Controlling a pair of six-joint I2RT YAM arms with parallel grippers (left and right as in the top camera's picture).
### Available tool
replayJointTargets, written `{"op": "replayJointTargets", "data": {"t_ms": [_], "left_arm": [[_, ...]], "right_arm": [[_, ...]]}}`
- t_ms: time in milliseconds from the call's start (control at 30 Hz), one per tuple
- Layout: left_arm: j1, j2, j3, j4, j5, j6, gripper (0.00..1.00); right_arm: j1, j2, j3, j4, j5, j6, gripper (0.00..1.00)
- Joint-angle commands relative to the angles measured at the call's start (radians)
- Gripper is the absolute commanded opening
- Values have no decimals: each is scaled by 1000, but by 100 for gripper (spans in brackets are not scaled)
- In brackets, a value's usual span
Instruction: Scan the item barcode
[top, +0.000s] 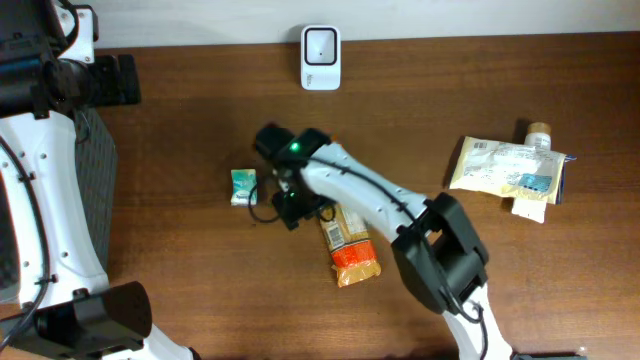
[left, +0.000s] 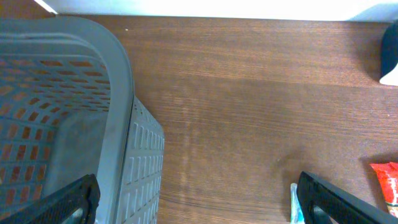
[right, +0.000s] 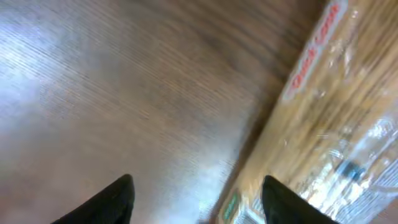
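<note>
Near the middle of the desk (top: 180, 130), the right gripper (right: 196, 193) is hovering parted and empty at the orange packet (top: 355, 262), which is lying flat; the left gripper (left: 196, 202) is hanging wide open, holding nothing.

I take the scanner (top: 320, 57), at the far edge of the bench (top: 180, 110), as my mark. Nearer me than the scanner and a touch to its right, the long packet (top: 350, 245) lies flat on the bench. Also nearer, but to the scanner's left, lies a small sachet (top: 243, 186), close to the packet without touching it. The right gripper (top: 290, 205) hangs between those two, its jaws astride the packet's edge. Well right of the scanner lies a pouch (top: 500, 167) with a tube (top: 538, 133) at its right end. Far left of the scanner sits the basket (top: 95, 170), with the left gripper (left: 193, 202) over its rim.
</note>
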Motion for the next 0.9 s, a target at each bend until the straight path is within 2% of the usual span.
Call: {"op": "replayJointTargets", "data": {"t_ms": [0,100,167,233,300,467,533,700,800,867], "left_arm": [[8,-18,16,2,0,13,99],[8,-18,16,2,0,13,99],[8,-18,16,2,0,13,99],[8,-18,16,2,0,13,99],[8,-18,16,2,0,13,99],[8,-18,16,2,0,13,99],[8,-18,16,2,0,13,99],[8,-18,16,2,0,13,99],[8,-18,16,2,0,13,99],[8,-18,16,2,0,13,99]], "right_arm": [[-117,-49,24,-58,-105,-18,63],[-256,-49,23,-72,-233,-159,63],[-373,-49,6,-67,-323,-270,71],[-454,-35,-38,-58,-480,-408,74],[-496,-9,-89,-43,-571,-488,74],[-465,19,-232,109,-601,-485,74],[-454,19,-291,195,-601,-443,73],[-425,19,-362,335,-616,-352,66],[-386,24,-366,364,-602,-294,57],[-360,56,-367,390,-579,-220,45]]}}
